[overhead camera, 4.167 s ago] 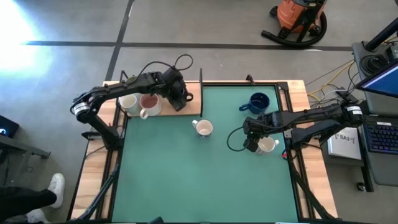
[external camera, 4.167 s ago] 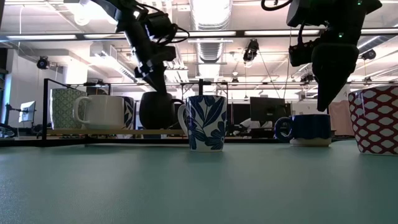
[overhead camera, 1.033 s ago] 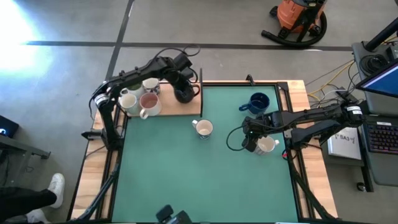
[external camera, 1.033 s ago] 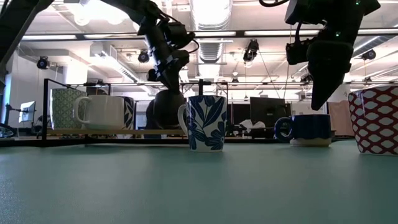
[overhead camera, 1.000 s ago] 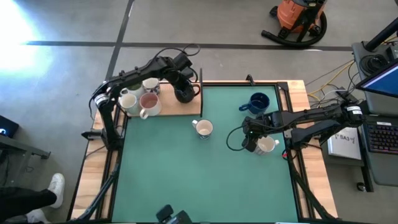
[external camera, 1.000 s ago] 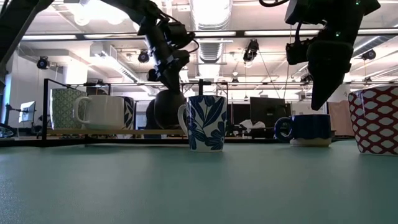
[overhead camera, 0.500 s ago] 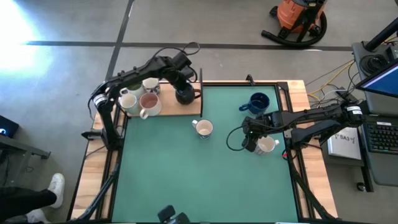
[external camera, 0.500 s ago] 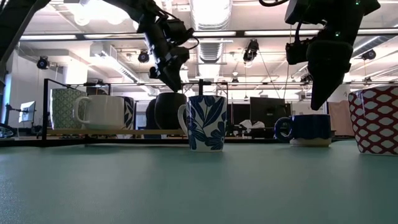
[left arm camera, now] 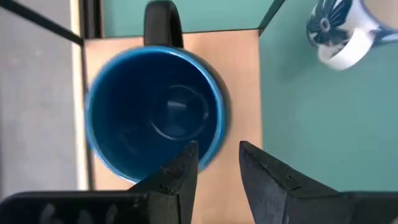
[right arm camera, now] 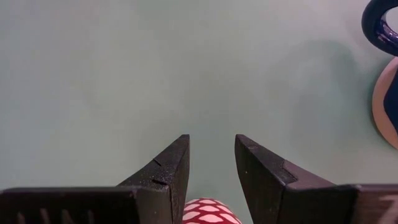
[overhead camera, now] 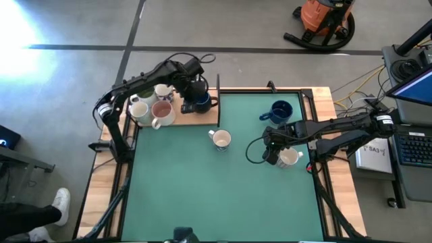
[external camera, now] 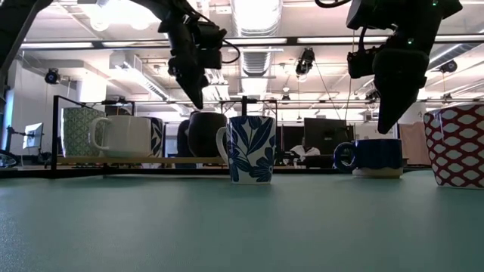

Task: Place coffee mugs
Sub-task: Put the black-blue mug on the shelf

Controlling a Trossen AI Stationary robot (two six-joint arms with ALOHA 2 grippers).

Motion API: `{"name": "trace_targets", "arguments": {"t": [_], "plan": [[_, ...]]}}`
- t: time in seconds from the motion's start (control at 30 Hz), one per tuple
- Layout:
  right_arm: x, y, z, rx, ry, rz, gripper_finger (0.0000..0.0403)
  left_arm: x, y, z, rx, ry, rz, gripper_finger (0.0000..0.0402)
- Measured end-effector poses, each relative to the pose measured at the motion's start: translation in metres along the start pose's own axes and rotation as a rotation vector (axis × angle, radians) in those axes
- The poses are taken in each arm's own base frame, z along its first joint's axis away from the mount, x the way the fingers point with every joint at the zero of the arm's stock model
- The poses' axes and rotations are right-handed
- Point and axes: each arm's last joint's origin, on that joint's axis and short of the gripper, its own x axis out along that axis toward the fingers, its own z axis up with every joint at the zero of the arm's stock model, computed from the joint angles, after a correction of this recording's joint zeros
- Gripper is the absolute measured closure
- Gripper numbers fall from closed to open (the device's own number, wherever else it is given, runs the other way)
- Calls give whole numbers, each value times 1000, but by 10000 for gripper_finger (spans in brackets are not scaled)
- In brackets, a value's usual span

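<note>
A dark blue mug (left arm camera: 155, 118) stands on its base on the wooden board (overhead camera: 202, 119) at the table's far left. My left gripper (left arm camera: 217, 168) hangs open just above its rim (external camera: 198, 102), touching nothing. Two cream mugs (overhead camera: 140, 110) and a pink-inside mug (overhead camera: 162, 111) share the board. A blue-flowered mug (overhead camera: 221, 140) stands mid-table, and a navy mug (overhead camera: 280, 111) stands far right. My right gripper (right arm camera: 211, 155) waits open above a red-patterned mug (right arm camera: 208, 213), clear of it.
A thin black frame (external camera: 54, 136) rails in the board, with an upright post (overhead camera: 218, 88) at its right corner. Cables (overhead camera: 256, 152) loop by the right arm. The near half of the green mat (overhead camera: 223, 196) holds nothing.
My left gripper has let go of the dark blue mug, risen a little off it and rolled about its own axis. The mug stays upright on the board. The right arm has kept still.
</note>
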Motion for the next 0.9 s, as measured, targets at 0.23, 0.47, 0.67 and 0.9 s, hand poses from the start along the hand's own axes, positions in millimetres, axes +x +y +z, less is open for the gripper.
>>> {"name": "trace_targets", "arguments": {"t": [0.23, 0.47, 0.67, 0.9], "plan": [[0, 0, 0, 0, -2, 1, 284, 11, 3, 2, 77, 13, -2, 301], [0, 0, 0, 1, -3, 1, 284, 25, 5, 2, 79, 44, -26, 301], [0, 0, 0, 0, -4, 3, 284, 35, 7, 2, 76, 64, -46, 313], [0, 1, 1, 1, -9, 5, 284, 39, 8, 3, 67, 65, -51, 376]]}}
